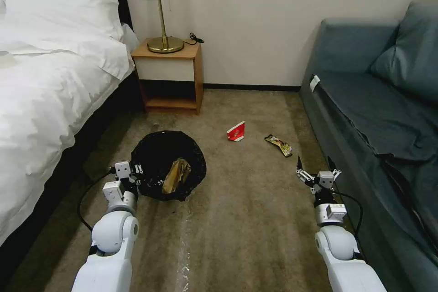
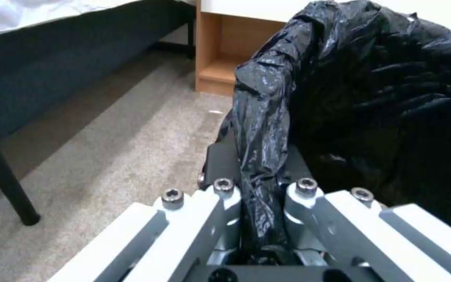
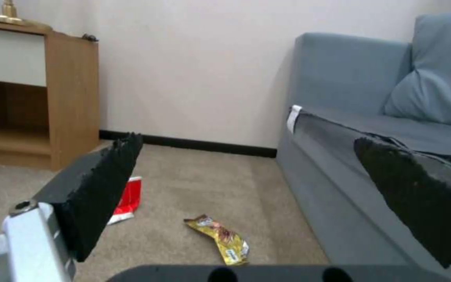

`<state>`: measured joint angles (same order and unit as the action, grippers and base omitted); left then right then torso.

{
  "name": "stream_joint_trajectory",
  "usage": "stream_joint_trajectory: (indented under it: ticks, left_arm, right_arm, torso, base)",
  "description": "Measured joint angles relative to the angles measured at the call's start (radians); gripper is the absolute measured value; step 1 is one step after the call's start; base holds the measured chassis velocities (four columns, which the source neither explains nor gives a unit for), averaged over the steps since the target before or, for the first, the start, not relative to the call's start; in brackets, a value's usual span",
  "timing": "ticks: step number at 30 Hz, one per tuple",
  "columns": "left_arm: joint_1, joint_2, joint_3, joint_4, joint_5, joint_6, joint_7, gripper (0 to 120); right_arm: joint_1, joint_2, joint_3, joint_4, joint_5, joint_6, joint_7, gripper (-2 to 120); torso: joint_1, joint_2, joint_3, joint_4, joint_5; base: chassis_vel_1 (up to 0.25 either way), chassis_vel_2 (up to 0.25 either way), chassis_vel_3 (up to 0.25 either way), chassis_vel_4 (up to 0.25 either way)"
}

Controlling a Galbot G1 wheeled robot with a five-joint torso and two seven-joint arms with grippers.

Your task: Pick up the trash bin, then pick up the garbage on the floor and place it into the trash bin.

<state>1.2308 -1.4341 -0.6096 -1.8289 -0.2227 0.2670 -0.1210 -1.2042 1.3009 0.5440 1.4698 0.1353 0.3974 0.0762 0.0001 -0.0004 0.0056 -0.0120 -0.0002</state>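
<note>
Left gripper near-left above the carpet, jaws closed tight on the bag-lined rim of the trash bin. In the left wrist view the black liner is pinched between the two fingers, bin just beyond them. Crumpled brown paper bag sits inside the bin, leaning toward its near-right side.

Right gripper near-right, close to the sofa front, jaws spread wide, nothing in them. Right wrist view confirms: both pads well apart, empty gap.

Beyond the right gripper, on the floor: snack wrapper, flat, yellowish-brown, near the sofa base; also visible between the pads in the right wrist view. Left of it, slightly farther, red-and-white carton, well apart from the bin's right side; in the right wrist view it's partly hidden behind the left pad.

Far-left: nightstand against the wall, brass lamp on top. Bed along the left side.
</note>
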Motion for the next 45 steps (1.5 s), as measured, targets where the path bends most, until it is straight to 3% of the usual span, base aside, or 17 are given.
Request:
stream_joint_trajectory:
  ticks: [45]
  left_arm:
    - [0.021,0.007,-0.032,-0.020,0.009,-0.004,0.006,4]
  right_arm:
    - [-0.014,0.007,0.011,0.002,0.003,0.013,-0.011,100]
  torso:
    - [0.000,0.000,0.000,0.0000,0.0000]
  base:
    - [-0.053,0.053,0.050,-0.052]
